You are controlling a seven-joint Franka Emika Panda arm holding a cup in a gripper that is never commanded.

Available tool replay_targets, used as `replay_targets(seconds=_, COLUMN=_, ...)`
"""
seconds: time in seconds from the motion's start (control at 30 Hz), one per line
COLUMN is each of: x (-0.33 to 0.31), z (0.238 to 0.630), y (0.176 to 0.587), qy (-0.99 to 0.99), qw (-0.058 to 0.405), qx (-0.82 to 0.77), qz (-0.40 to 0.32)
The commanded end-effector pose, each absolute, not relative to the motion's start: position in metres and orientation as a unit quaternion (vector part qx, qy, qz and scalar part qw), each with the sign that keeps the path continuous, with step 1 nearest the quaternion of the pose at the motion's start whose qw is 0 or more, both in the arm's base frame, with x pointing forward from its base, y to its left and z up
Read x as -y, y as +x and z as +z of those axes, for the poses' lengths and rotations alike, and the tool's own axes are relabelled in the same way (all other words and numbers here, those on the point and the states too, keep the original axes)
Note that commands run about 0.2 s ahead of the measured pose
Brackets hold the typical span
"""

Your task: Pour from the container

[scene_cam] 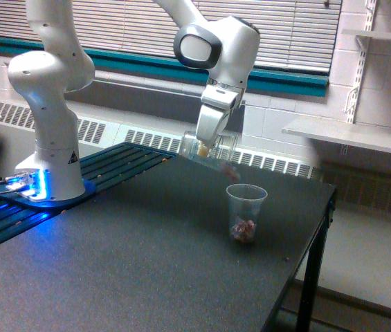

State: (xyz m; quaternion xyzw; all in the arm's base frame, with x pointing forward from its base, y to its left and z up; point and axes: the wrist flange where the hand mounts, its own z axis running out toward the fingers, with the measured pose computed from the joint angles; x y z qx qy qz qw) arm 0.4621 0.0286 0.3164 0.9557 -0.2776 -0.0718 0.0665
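My gripper is shut on the container, a clear wide jar held tipped on its side above the dark table, mouth toward the exterior view's right. Only a faint blur of reddish bits shows at its lip. Just below and right of the mouth stands a clear tapered plastic cup, upright, with a small heap of reddish-brown and tan bits at its bottom. The fingertips are partly hidden by the jar.
The black table ends at an edge on the exterior view's right, with floor beyond. The arm's white base stands at the left on a blue-lit plate. A radiator, blinds and wall shelves lie behind.
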Motion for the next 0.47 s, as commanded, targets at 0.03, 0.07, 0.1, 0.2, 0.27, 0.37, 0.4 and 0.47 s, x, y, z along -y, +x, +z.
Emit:
replay_targets(seconds=0.03, x=-0.0321, z=0.3215, y=0.4621, qy=0.957, qw=0.063, qx=0.273, qz=-0.071)
replay_targets(seconds=0.07, x=-0.0321, z=0.3218, y=0.4621, qy=0.957, qw=0.063, qx=0.273, qz=-0.070)
replay_targets(seconds=0.1, x=-0.0323, z=0.3223, y=0.4621, qy=0.957, qw=0.063, qx=0.273, qz=-0.070)
replay_targets(seconds=0.2, x=-0.0328, z=0.3234, y=0.4624, qy=0.957, qw=0.063, qx=0.274, qz=-0.069)
replay_targets(seconds=0.27, x=-0.0329, z=0.3240, y=0.4625, qy=0.957, qw=0.062, qx=0.274, qz=-0.068)
replay_targets(seconds=0.37, x=-0.0332, z=0.3241, y=0.4631, qy=0.956, qw=0.063, qx=0.278, qz=-0.064)
replay_targets(seconds=0.4, x=-0.0333, z=0.3239, y=0.4633, qy=0.956, qw=0.063, qx=0.278, qz=-0.063)
replay_targets(seconds=0.47, x=-0.0333, z=0.3237, y=0.4636, qy=0.956, qw=0.063, qx=0.278, qz=-0.063)
